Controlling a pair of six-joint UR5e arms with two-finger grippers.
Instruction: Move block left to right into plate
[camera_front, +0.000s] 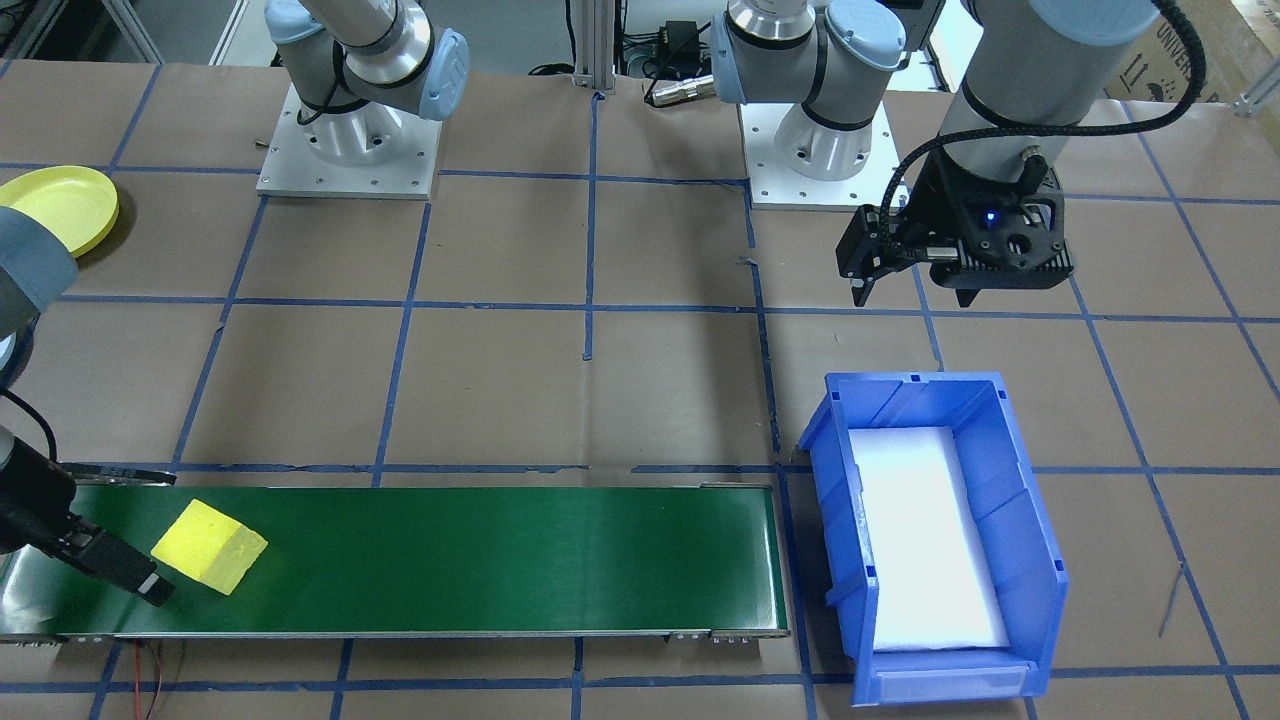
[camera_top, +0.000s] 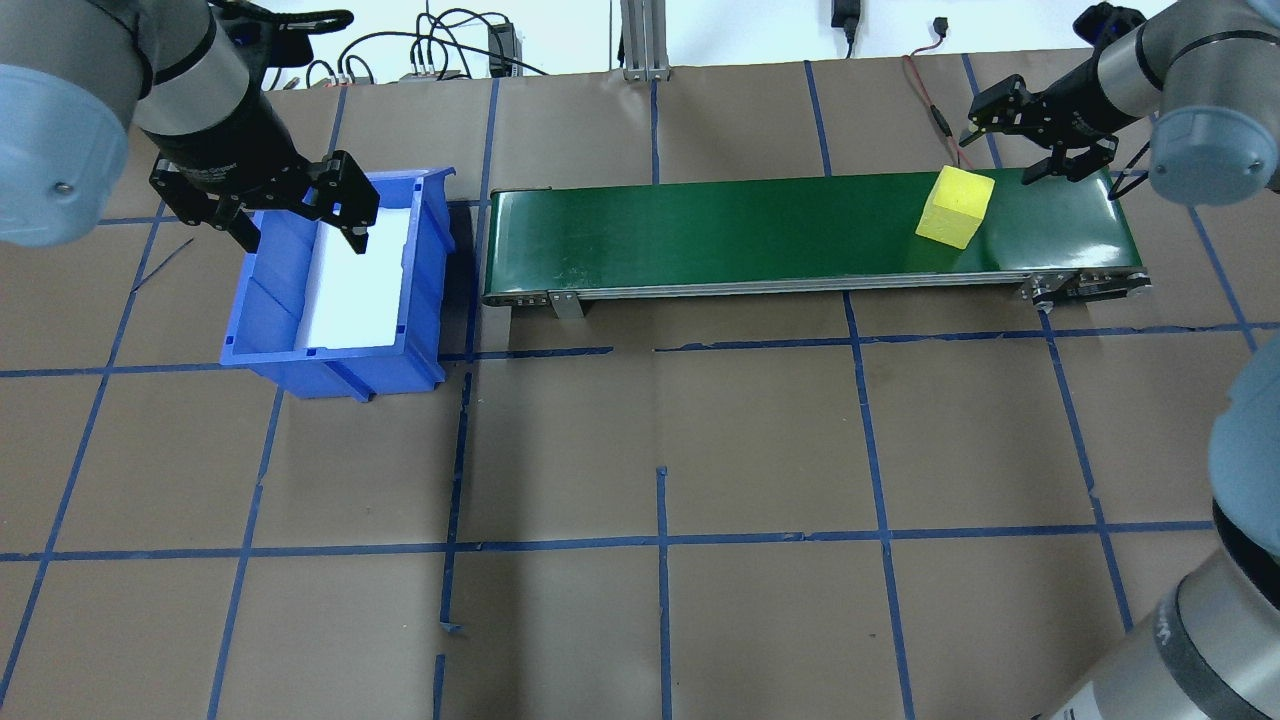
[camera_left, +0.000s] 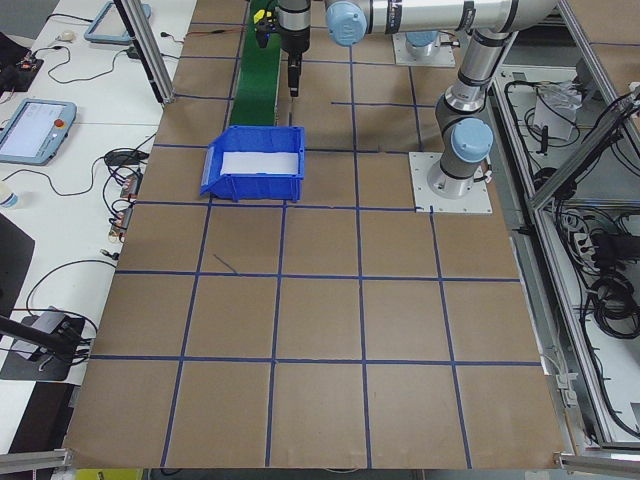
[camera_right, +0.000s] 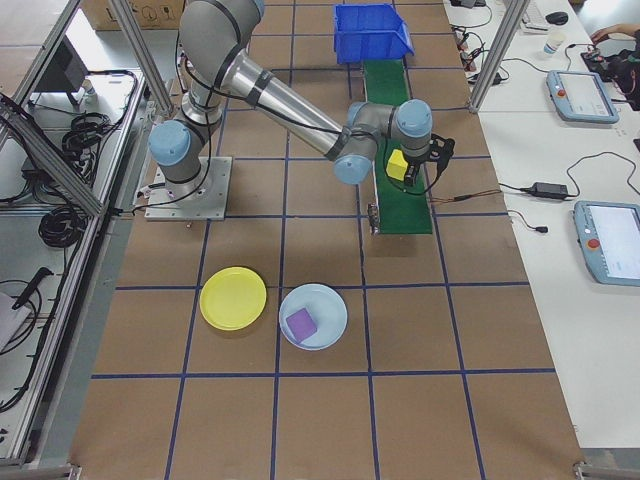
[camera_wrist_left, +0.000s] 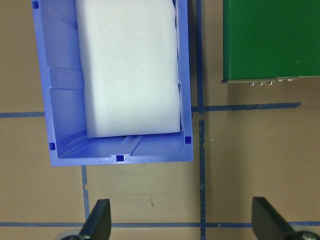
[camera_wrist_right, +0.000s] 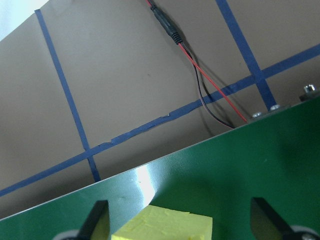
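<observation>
1. The green conveyor belt (camera_top: 800, 235) serves as the landmark; it lies along the far side of the table (camera_top: 660, 440) as seen from behind the robot.
2. The yellow block (camera_top: 955, 207) sits on the belt near the end on the robot's right, turned slightly askew to the belt's edges.
3. The right gripper (camera_top: 1040, 140) hangs above the belt near that same end, next to the block but apart from it. Its fingers (camera_wrist_right: 97, 220) are spread wide, with nothing between them; in the right wrist view the block's top edge shows low between the two fingertips.
4. A red and black wire (camera_wrist_right: 200, 75) lies on the brown paper past the belt's far edge at that end.
5. The blue bin (camera_top: 340, 290) stands off the belt's other end, just beside it, with a white liner (camera_wrist_left: 127, 65) on its floor.
6. The left gripper (camera_top: 300, 215) hovers over the bin's near rim, away from the belt. Its fingers (camera_wrist_left: 97, 220) are parted and hold nothing.
7. The yellow plate (camera_right: 233, 298) lies on the table well away from the belt, on the robot's right side.
8. A pale blue plate (camera_right: 313, 316) sits just beside the yellow one, with a purple block (camera_right: 301, 322) resting in it.
</observation>
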